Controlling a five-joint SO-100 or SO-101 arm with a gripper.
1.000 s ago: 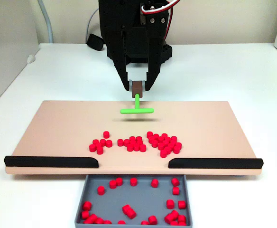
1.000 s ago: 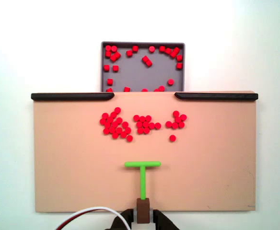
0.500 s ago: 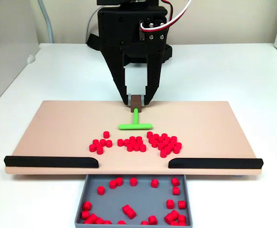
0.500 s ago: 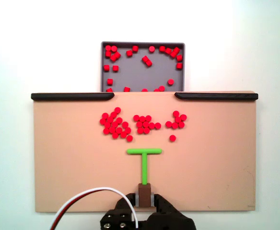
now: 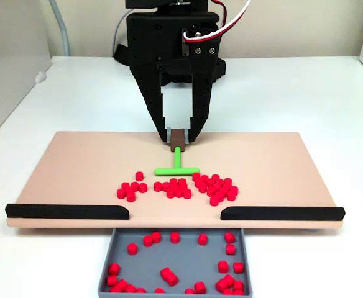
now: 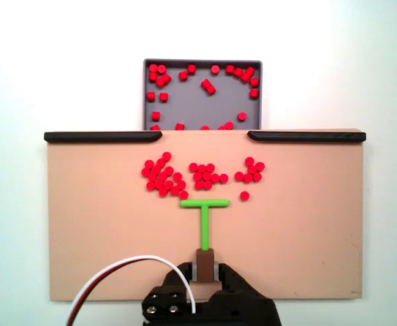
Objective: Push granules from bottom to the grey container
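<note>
Fixed view: fingers pinch green T-shaped pusher.

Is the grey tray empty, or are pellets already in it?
Partly filled. The shallow grey tray holds scattered red cylindrical pellets, mostly along its walls; much grey floor remains bare.

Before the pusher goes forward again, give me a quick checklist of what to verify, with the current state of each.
1. Gripper shut on the green pusher: ok.
2. Crossbar sits behind the red granules, square to the gap: ok.
3. Gap between the black strips is open toward the grey tray: ok.
4. Tray has free room: ok.
5. Crossbar spans all clusters: not ok, side groups lie wider.
6. Crossbar touching the board: cannot tell.
</note>
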